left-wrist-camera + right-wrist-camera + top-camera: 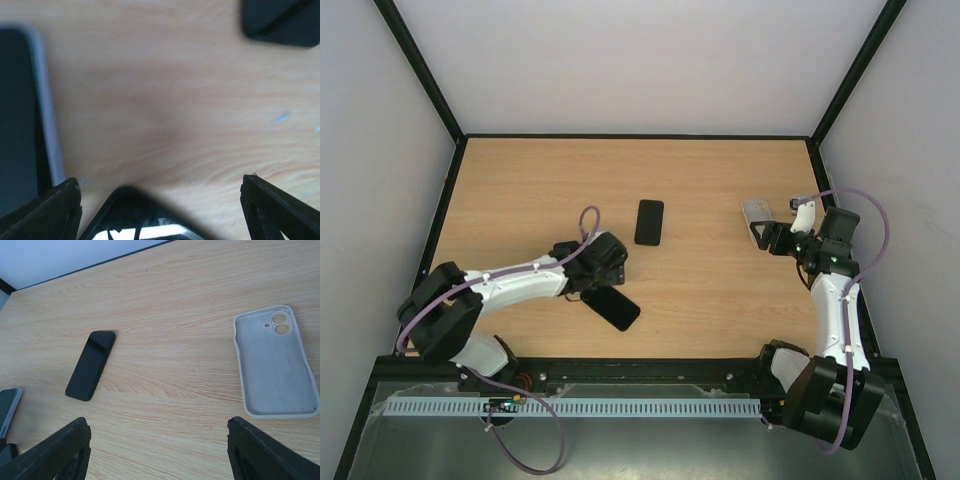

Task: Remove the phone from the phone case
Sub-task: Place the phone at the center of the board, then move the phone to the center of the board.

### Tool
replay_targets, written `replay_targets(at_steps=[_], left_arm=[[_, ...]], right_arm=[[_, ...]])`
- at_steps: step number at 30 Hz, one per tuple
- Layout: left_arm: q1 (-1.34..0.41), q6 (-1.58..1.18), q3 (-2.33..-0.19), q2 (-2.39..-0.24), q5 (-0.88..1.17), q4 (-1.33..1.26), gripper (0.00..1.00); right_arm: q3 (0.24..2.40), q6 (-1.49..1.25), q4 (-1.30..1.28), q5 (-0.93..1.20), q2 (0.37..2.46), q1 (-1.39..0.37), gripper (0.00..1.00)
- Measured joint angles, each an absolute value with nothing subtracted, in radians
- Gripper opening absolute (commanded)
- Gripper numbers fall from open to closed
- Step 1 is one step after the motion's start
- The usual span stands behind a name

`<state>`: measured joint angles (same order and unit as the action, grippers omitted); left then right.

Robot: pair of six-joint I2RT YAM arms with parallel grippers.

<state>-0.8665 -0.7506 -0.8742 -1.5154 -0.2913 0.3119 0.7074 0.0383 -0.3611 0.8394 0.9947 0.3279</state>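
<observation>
The phone case [276, 369] lies empty on the wood with its pale inside up and its camera holes at the far end. In the top view the phone case [754, 211] sits just beyond my right gripper [767, 234]. That right gripper [157, 422] is open above the near part of the case. A black phone [612, 307] lies flat beside my left gripper [608, 268]. In the left wrist view the left gripper [160, 181] is open, and a black phone corner [135, 220] lies on the table low between its fingers, touched by neither.
Another black phone [649, 222] lies mid-table, also seen as the black phone [91, 365] in the right wrist view. A dark slab with a pale lavender edge [25, 110] lies left of the left fingers. Black frame rails border the table.
</observation>
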Motion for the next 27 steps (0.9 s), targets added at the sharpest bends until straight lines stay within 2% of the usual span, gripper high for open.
replay_targets(at_steps=[8,16,27], left_arm=[[-0.851,-0.934,-0.651,-1.346,-0.249,0.329,0.89],[-0.841,-1.029,-0.585,-1.320,-0.219,0.310,0.88],[-0.870,-1.056,-0.553,-1.348,-0.136,0.156,0.86]], right_arm=[[0.707,0.044,-0.361,0.840,0.996,0.328,0.73],[0.707,0.056,-0.361,0.850,0.989,0.328,0.73],[0.707,0.064,-0.361,0.856,0.989,0.328,0.73]])
